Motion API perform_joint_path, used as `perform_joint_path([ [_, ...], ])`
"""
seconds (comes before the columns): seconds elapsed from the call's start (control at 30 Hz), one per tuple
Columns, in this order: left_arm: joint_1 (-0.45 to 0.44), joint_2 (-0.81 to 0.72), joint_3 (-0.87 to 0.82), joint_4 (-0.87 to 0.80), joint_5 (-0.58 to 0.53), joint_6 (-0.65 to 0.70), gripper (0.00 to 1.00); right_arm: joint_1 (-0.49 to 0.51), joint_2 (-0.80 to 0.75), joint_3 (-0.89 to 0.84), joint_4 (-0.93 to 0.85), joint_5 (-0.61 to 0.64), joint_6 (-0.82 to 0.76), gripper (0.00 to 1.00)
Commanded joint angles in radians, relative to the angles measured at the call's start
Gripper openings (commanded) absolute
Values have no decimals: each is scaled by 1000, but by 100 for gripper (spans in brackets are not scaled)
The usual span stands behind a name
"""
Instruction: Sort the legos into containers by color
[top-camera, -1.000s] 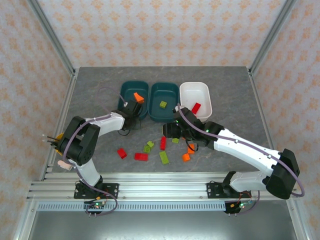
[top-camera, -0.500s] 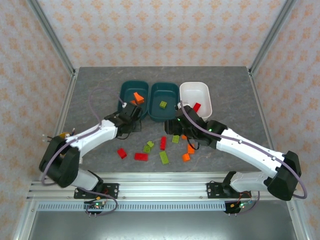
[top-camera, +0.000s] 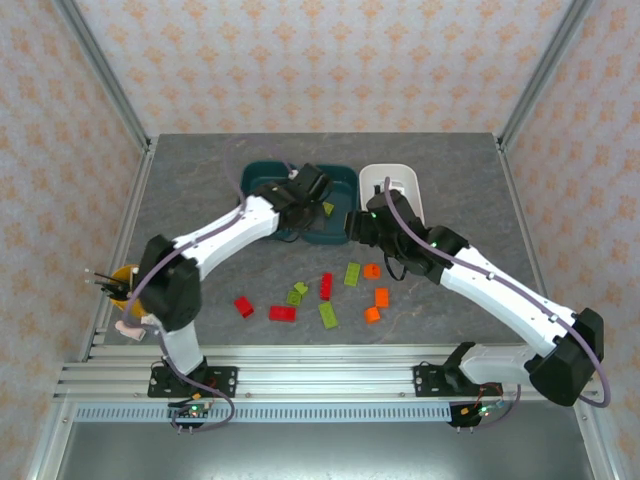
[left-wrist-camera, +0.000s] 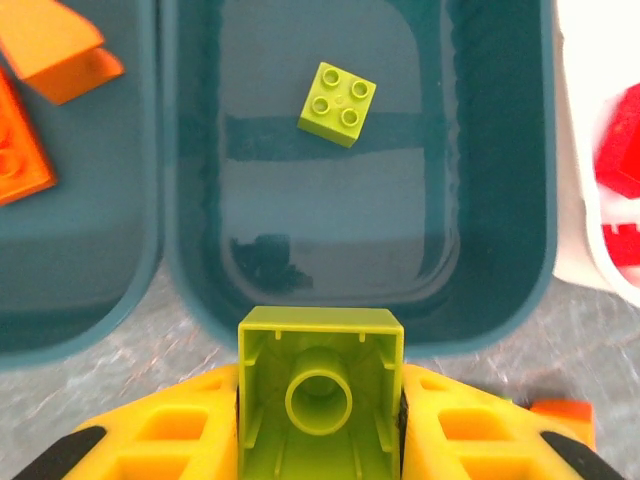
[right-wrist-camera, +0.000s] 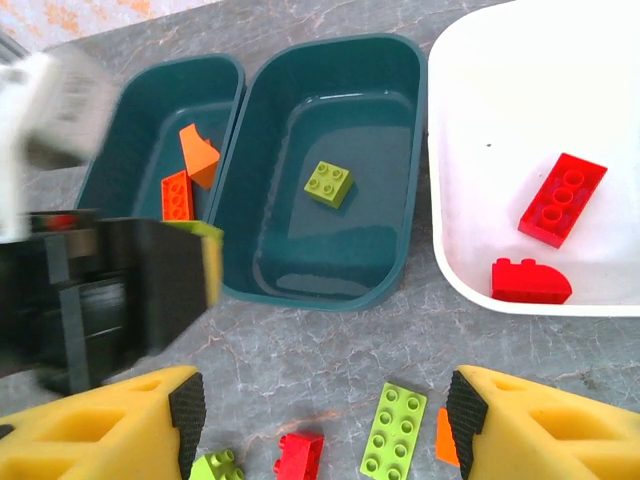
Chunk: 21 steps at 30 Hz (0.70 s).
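Observation:
My left gripper (top-camera: 305, 190) hangs over the near rim of the middle teal tub (top-camera: 340, 180), shut on an olive-green square lego (left-wrist-camera: 320, 340) whose hollow underside faces the left wrist camera. One green lego (left-wrist-camera: 338, 104) lies inside that tub (left-wrist-camera: 300, 200). The left teal tub (right-wrist-camera: 150, 110) holds orange legos (right-wrist-camera: 198, 150). Two red legos (right-wrist-camera: 562, 200) lie in the white tub (right-wrist-camera: 500, 120). My right gripper (top-camera: 362, 222) hovers in front of the tubs, open, nothing between its fingers. Below it lie a flat green lego (right-wrist-camera: 393, 430) and a red one (right-wrist-camera: 300, 455).
Loose legos are scattered on the grey table in front of the tubs: red (top-camera: 244, 306), green (top-camera: 327, 315) and orange (top-camera: 381, 297) among them. A small yellow cup (top-camera: 122, 280) stands at the left edge, beside the left arm's elbow.
My left gripper has swung right and back from the left tub's front to the middle tub, carrying the green lego. My right gripper has pulled back toward the tubs, still open.

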Motion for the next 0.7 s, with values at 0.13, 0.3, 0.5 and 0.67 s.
perform_joint_path([
  [0.13,5,249,214,-161,1,2,36,-18,2,15,-59,16,64,67],
  [0.3,11,332,284,-201,11,2,45,-18,-15,-11,-78,10,81,67],
  [0.5,12,283,287,-211,12,-8,58,-18,-10,-4,-131,-22,58,67],
  [0.67,12,139,267,-229,-20,-48,64,26,59,9,-171,-97,92,65],
])
